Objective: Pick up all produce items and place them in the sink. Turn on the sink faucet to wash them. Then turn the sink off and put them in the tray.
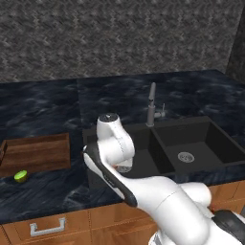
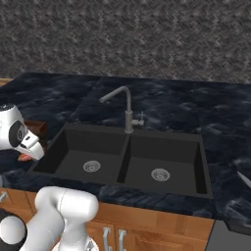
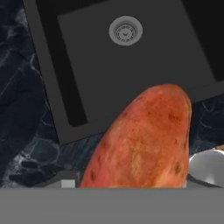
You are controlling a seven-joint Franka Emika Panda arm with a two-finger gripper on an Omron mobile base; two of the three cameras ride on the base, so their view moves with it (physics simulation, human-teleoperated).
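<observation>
Nearest the hand camera, the orange-red, elongated, rough-skinned root vegetable (image 3: 144, 140) sits right at the gripper, apparently held in part-open jaws, though the fingertips themselves are hidden. It hangs over the front rim of the matte black double-basin sink (image 3: 87, 87), short of the left basin's round silver drain (image 3: 125, 30). Released here, it could strike the rim and roll onto the counter. Left of the sink lie the small round yellow-green lime (image 1: 20, 176) and, behind it, the shallow brown wooden tray (image 1: 36, 153).
</observation>
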